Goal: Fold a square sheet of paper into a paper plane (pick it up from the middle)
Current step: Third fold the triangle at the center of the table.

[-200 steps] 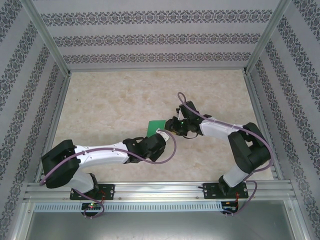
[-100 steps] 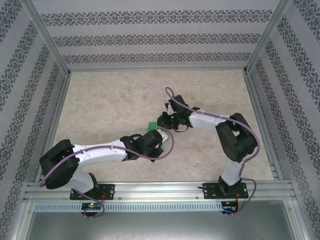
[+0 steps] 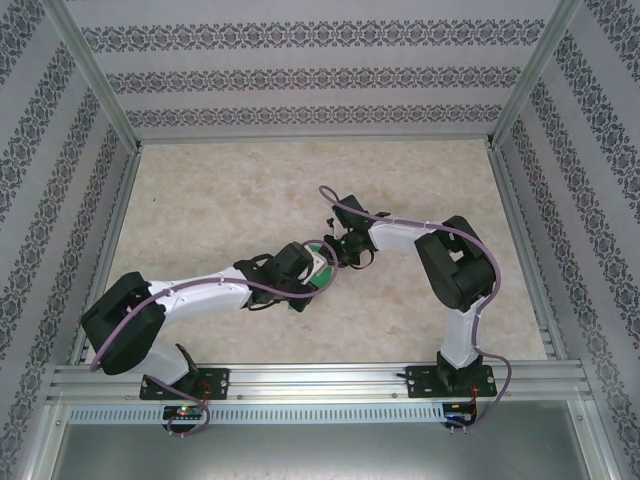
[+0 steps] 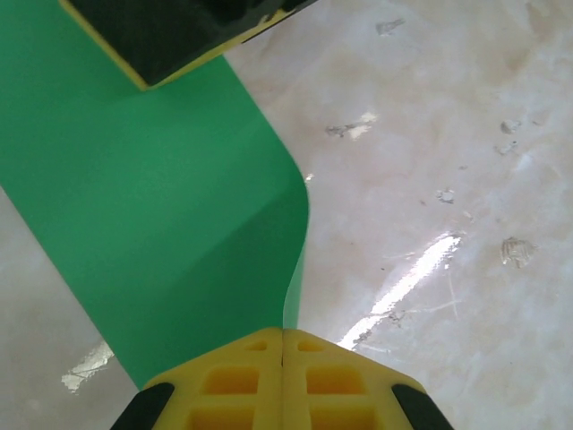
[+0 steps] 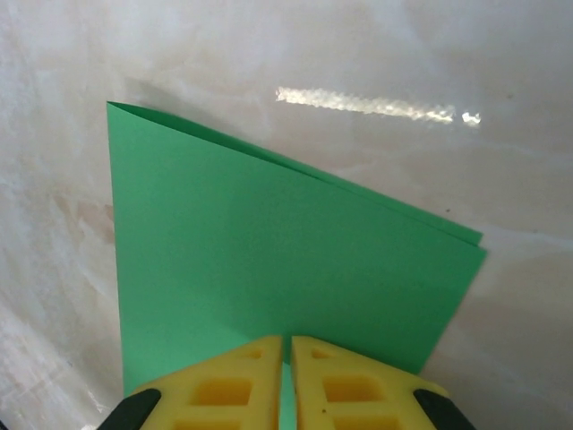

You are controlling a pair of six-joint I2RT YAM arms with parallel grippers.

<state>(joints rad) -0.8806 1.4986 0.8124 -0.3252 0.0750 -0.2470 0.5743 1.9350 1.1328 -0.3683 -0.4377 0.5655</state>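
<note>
Overhead view: left arm (image 3: 200,295) and right arm (image 3: 400,236) both reached inward. Their wrists met near the middle of the table (image 3: 220,200). A bit of green showed between the two wrists.

Right wrist view: right gripper (image 5: 286,348) had its yellow pads drawn almost together. A thin sliver of green was visible in the slit between them, so it was clamped on the near edge of the green sheet (image 5: 269,260). The sheet was doubled over. Two layers showed along the far edge, not quite aligned, and gaped slightly at the left corner.

Left wrist view: left gripper (image 4: 283,339) had its pads pressed flat together with the seam closed, pinching an edge of the sheet. From the pinch the sheet ran up and to the left in a broad band, bowed, with a soft bend partway along and its right edge curling. One black, yellow-edged finger (image 4: 188,31) of the right gripper overlapped the far end of the sheet at the top of the frame.
</note>
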